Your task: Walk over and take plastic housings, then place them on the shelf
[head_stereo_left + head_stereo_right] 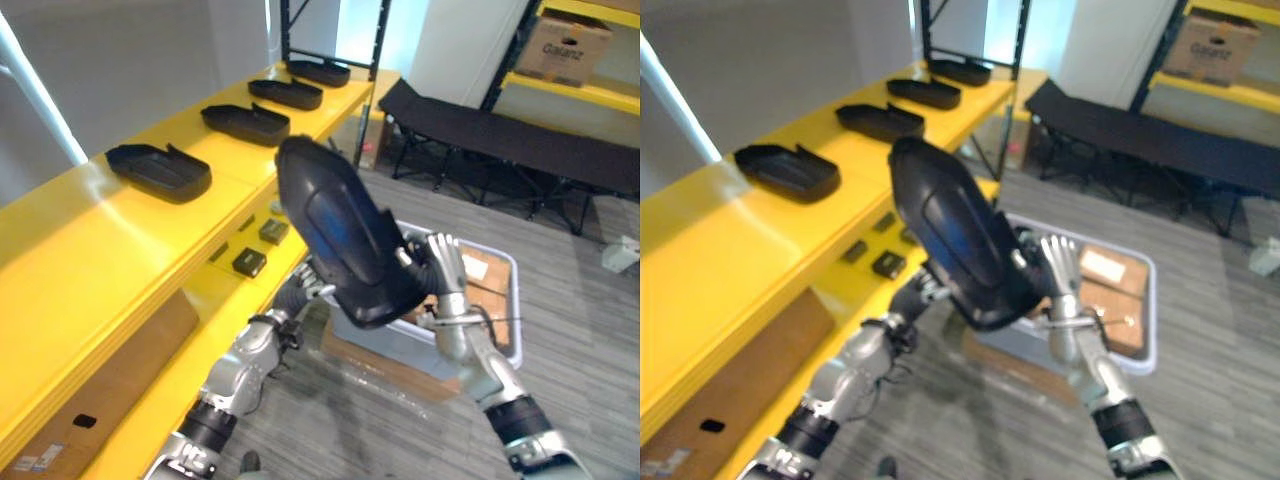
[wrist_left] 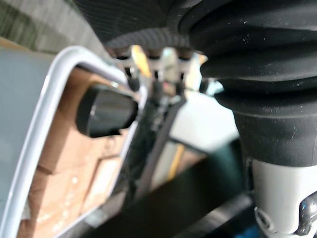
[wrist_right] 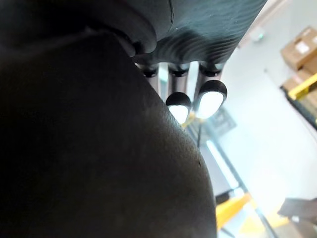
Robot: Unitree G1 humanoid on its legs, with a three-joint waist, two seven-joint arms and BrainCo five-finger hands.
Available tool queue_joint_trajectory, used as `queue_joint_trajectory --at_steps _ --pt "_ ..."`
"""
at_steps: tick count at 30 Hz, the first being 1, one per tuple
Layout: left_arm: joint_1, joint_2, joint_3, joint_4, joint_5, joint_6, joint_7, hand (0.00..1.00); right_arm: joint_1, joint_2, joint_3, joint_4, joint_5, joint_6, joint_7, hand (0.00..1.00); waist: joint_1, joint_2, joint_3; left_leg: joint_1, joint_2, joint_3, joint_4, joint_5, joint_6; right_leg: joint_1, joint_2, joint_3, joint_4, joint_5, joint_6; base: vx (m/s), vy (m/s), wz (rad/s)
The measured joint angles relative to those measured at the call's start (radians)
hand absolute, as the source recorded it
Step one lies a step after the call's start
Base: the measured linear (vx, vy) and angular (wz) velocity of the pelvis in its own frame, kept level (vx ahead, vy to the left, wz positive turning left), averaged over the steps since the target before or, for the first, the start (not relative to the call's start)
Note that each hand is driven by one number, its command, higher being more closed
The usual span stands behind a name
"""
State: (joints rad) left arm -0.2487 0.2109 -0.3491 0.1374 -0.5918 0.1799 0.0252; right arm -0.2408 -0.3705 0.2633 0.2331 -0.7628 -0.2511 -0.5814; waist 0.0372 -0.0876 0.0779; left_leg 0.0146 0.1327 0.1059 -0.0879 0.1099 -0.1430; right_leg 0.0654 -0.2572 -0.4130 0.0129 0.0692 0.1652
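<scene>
between both arms, over the grey bin, we note the black plastic housing held up, long axis tilted toward the yellow shelf at left; right robot hand grips it by the edge, while the left robot hand sits beneath, nearer the shelf, grasp unreadable.

Yellow shelf — four black housings, spaced along it

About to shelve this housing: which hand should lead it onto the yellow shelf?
Left, probably: the left hand is under the housing on the yellow shelf side; the right hand grips its far side.
</scene>
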Motion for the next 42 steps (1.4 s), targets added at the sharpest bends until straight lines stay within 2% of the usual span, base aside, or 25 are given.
queue_joint_trajectory --at_steps 1,9,10,18,21,24,27,39,40,42 --pt "-0.004 -0.001 -0.011 0.000 -0.001 -0.001 0.000 0.00 0.000 0.002 0.009 0.015 -0.002 -0.011 0.000 1.00 0.002 -0.001 -0.001 0.000 -0.001 -0.002 0.000 0.000 0.000 0.002 0.000 -0.001 -0.002 0.000 0.000 -0.01 -0.002 0.03" --pt "-0.006 -0.014 -0.039 0.000 -0.069 -0.005 0.003 0.00 0.000 0.015 0.033 0.067 -0.006 -0.012 -0.007 1.00 0.003 -0.002 -0.001 -0.001 -0.002 -0.004 0.001 0.000 0.000 0.005 0.000 -0.004 -0.007 0.002 0.003 0.00 0.000 0.00" --pt "-0.006 -0.014 -0.044 0.000 -0.069 -0.006 0.004 1.00 0.000 0.015 0.033 0.067 -0.006 -0.012 -0.008 1.00 0.003 -0.002 -0.001 -0.001 -0.002 -0.005 0.001 0.000 0.000 0.005 0.000 -0.004 -0.007 0.002 0.003 0.00 0.000 0.00" --pt "-0.006 -0.014 -0.056 0.000 -0.092 -0.007 0.018 1.00 0.004 0.025 0.051 0.102 -0.001 -0.016 -0.041 1.00 0.004 -0.020 -0.013 -0.002 -0.002 -0.008 0.002 0.000 0.000 0.007 0.000 -0.007 -0.008 0.002 0.003 0.00 0.000 0.00" --pt "-0.005 -0.013 -0.057 0.006 -0.106 -0.031 0.044 1.00 0.005 0.041 0.057 0.102 0.003 -0.037 -0.072 1.00 0.004 -0.026 -0.017 -0.002 -0.002 -0.009 0.005 0.000 0.000 0.008 0.000 -0.007 -0.008 0.002 0.003 0.00 0.000 0.00" --pt "-0.001 -0.012 -0.056 0.006 -0.092 -0.045 0.086 1.00 0.005 0.054 0.066 0.101 0.005 -0.037 -0.080 1.00 0.004 -0.027 -0.018 -0.001 -0.003 -0.009 0.005 0.000 0.000 0.008 0.000 -0.007 -0.009 0.002 0.003 0.00 0.000 0.00" --pt "0.003 -0.012 -0.057 0.006 -0.064 -0.052 0.100 1.00 0.009 0.057 0.074 0.101 0.024 -0.037 -0.080 1.00 0.005 -0.027 -0.018 -0.001 -0.003 -0.010 0.005 0.000 0.000 0.009 0.000 -0.008 -0.010 0.002 0.003 0.00 0.000 0.00" --pt "0.015 -0.014 -0.044 -0.007 -0.021 -0.084 0.115 1.00 0.029 0.087 0.088 0.070 0.064 -0.037 -0.097 1.00 0.003 -0.027 -0.019 0.002 -0.004 -0.013 0.005 -0.001 0.000 0.025 0.003 -0.019 -0.032 0.008 0.002 0.00 0.000 0.01" --pt "0.023 -0.021 -0.033 -0.011 -0.020 -0.085 0.118 1.00 0.039 0.088 0.095 0.049 0.065 -0.037 -0.098 0.00 0.004 -0.027 -0.019 0.002 -0.004 -0.013 0.005 -0.001 0.000 0.026 0.003 -0.019 -0.035 0.009 0.001 0.00 0.000 0.00" --pt "0.035 -0.026 -0.019 -0.026 -0.014 -0.085 0.120 1.00 0.041 0.096 0.098 0.043 0.065 -0.037 -0.098 0.00 0.003 -0.027 -0.019 0.002 -0.004 -0.012 0.005 -0.001 0.000 0.027 0.004 -0.019 -0.040 0.011 -0.001 0.00 0.000 0.00"
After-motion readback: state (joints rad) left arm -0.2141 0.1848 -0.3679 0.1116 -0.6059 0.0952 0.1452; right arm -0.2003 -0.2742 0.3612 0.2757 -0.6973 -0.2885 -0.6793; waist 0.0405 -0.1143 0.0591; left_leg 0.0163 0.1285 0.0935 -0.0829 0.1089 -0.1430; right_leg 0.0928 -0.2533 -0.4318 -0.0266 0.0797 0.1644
